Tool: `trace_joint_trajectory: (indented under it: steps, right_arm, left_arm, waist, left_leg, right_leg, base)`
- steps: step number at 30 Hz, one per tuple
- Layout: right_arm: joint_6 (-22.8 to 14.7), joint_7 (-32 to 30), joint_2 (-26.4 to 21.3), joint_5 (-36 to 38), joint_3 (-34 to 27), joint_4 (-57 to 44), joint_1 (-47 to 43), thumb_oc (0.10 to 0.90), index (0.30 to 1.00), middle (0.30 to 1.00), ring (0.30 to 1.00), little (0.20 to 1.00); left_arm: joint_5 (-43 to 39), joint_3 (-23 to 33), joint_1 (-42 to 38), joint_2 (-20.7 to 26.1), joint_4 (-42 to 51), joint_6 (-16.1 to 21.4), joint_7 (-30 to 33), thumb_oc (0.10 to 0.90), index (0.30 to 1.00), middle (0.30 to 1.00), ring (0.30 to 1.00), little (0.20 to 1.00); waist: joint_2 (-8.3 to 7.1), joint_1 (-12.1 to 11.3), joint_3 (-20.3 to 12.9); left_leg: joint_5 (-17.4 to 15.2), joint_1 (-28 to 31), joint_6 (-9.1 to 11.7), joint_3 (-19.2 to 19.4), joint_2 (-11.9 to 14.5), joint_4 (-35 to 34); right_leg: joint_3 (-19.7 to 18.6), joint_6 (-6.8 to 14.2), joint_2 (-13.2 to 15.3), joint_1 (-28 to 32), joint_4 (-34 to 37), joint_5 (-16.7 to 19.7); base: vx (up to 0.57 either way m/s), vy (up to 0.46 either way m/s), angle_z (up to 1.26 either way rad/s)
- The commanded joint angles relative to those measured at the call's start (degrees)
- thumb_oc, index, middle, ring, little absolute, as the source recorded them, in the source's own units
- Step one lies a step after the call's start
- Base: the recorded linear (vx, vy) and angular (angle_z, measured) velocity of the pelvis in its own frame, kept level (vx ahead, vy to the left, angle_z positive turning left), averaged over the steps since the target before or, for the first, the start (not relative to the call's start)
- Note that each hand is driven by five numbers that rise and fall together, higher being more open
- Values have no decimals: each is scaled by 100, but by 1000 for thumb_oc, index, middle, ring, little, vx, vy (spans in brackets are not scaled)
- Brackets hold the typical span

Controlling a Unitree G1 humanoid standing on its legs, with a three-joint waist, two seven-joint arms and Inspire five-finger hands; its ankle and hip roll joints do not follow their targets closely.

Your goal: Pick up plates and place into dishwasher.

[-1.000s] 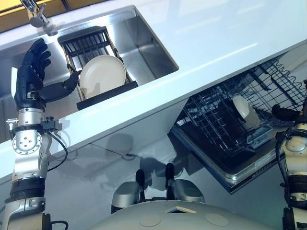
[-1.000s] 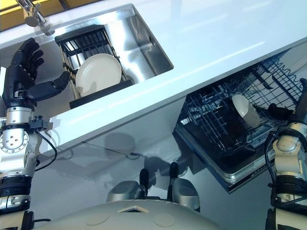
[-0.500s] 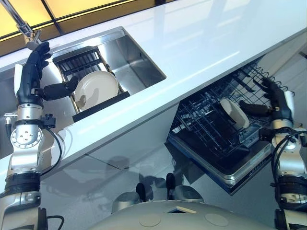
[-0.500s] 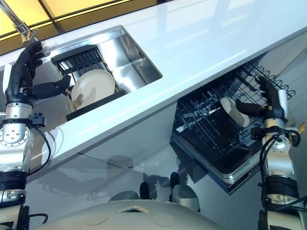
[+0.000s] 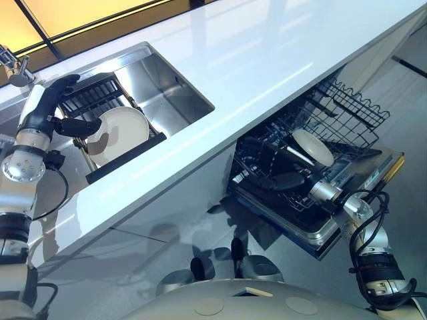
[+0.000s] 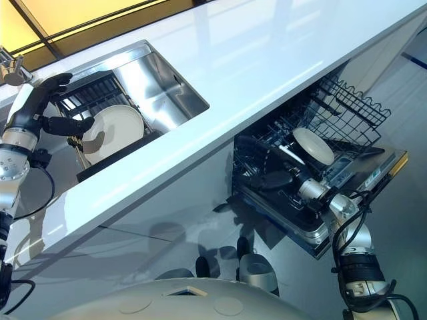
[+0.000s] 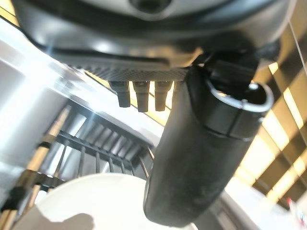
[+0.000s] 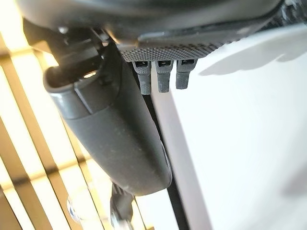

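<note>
Left eye view: your left robot hand (image 5: 57,107) hangs spread beside the cream plate (image 5: 119,133) in the sink rack (image 5: 100,93). Right eye view: your right robot hand (image 6: 270,167) reaches, seemingly spread, into the dishwasher rack (image 6: 347,107) beside another plate (image 6: 313,145).

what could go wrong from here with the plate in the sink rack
The left hand is open at the rim of the plate, which leans in the black rack over the steel sink; a loose pinch could let it slip and knock the rack. The right hand reaches into the dishwasher basket beside a plate there.
</note>
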State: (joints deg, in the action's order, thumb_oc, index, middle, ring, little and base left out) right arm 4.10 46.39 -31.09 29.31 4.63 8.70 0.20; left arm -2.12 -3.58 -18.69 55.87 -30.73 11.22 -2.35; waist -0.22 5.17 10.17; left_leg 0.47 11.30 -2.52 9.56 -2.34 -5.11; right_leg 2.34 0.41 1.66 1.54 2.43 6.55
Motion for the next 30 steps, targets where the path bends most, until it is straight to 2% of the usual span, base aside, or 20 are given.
trace_joint_trajectory:
  steps: [1, 4, 6, 10, 15, 19, 21, 22, 23, 24, 25, 27, 30]
  right_arm:
    - [-305, 288, -316, 175, 100, -569, -123, 800, 900, 900, 900, 900]
    - [-198, 253, -316, 69, 357, -506, -4, 800, 900, 900, 900, 900]
    - [-328, 187, -326, -165, 501, -480, 75, 800, 900, 900, 900, 900]
    - [-267, -156, -327, -78, 721, -435, 198, 800, 900, 900, 900, 900]
    - [-351, -568, -352, 21, 805, -431, 276, 800, 900, 900, 900, 900]
    - [-403, -787, -362, -32, 826, -434, 387, 800, 900, 900, 900, 900]
    - [-408, -843, -374, -21, 816, -439, 466, 800, 900, 900, 900, 900]
    - [-400, -860, -375, -7, 802, -449, 504, 800, 900, 900, 900, 900]
    - [-423, -919, -395, 17, 802, -470, 551, 800, 900, 900, 900, 900]
    - [-445, -944, -415, 42, 791, -476, 577, 800, 900, 900, 900, 900]
    - [-457, -964, -457, 85, 786, -480, 585, 800, 900, 900, 900, 900]
    - [-539, -1009, -522, 136, 783, -453, 589, 800, 900, 900, 900, 900]
    - [-487, -1066, -562, 216, 746, -491, 579, 800, 900, 900, 900, 900]
  left_arm:
    - [13, -119, -901, 476, -170, 134, 181, 800, 900, 900, 900, 900]
    - [30, -319, -1091, 558, -262, 61, 147, 800, 900, 900, 900, 900]
    - [-79, -466, -1225, 577, -314, 6, 150, 800, 900, 900, 900, 900]
    - [-284, -721, -1462, 526, -448, -130, -34, 800, 900, 900, 900, 900]
    - [-20, -902, -1527, 514, -679, -392, -305, 800, 900, 900, 900, 900]
    - [227, -939, -1483, 720, -955, -716, -827, 800, 900, 900, 900, 900]
    - [255, -991, -1451, 823, -1086, -867, -1362, 800, 900, 900, 900, 900]
    - [263, -998, -1396, 855, -1127, -896, -1567, 476, 622, 622, 622, 576]
    - [149, -1018, -1295, 897, -1177, -855, -1855, 427, 580, 580, 580, 527]
    - [-48, -1013, -1216, 925, -1153, -921, -2119, 237, 418, 418, 418, 337]
    - [-193, -986, -1136, 929, -1093, -1022, -2357, 111, 309, 309, 309, 211]
    - [-456, -907, -952, 941, -912, -1107, -2630, 100, 300, 300, 300, 200]
    - [-687, -766, -701, 924, -627, -1120, -2656, 100, 300, 300, 300, 200]
  waist:
    - [173, 111, -347]
    - [181, 149, -254]
    - [185, 178, -188]
    - [185, 226, -14]
    - [208, 237, 207]
    - [249, 250, 299]
    - [256, 266, 331]
    - [259, 262, 340]
    - [265, 259, 363]
    - [269, 251, 397]
    - [274, 237, 440]
    - [289, 199, 508]
    - [315, 133, 544]
  left_leg:
    - [-562, -310, -428, 28, -482, 513]
    - [-583, -319, -449, 32, -516, 581]
    - [-603, -357, -461, 22, -543, 659]
    - [-660, -445, -489, 22, -578, 857]
    - [-669, -628, -502, 22, -592, 1026]
    - [-646, -722, -493, 43, -584, 1075]
    - [-622, -735, -494, 57, -582, 1054]
    - [-612, -751, -492, 54, -582, 1052]
    - [-602, -780, -487, 43, -585, 1052]
    - [-599, -810, -484, 36, -585, 1059]
    - [-600, -847, -484, 27, -583, 1073]
    - [-590, -889, -475, 15, -575, 1080]
    - [-571, -899, -462, -18, -574, 1080]
  right_leg:
    - [170, 670, 413, -529, -1117, -263]
    - [116, 662, 449, -600, -1202, -218]
    - [59, 655, 455, -638, -1226, -203]
    - [-53, 620, 474, -708, -1264, -180]
    - [-115, 585, 482, -850, -1250, -176]
    - [-140, 574, 472, -947, -1238, -180]
    - [-136, 576, 472, -988, -1239, -157]
    - [-134, 575, 468, -998, -1230, -163]
    - [-131, 573, 462, -1025, -1219, -165]
    - [-125, 566, 462, -1055, -1214, -166]
    - [-116, 561, 462, -1082, -1206, -177]
    - [-97, 561, 454, -1107, -1189, -197]
    - [-27, 556, 442, -1066, -1146, -267]
  base:
    - [36, 86, -17]
    - [59, 102, -4]
    - [60, 96, -7]
    - [74, 81, -7]
    - [25, 58, -7]
    - [40, 40, -11]
    - [44, 12, -1]
    - [0, 0, 0]
    - [0, 0, 0]
    - [-54, 1, -2]
    - [-69, -6, -2]
    - [-88, -27, -2]
    - [-59, -42, -3]
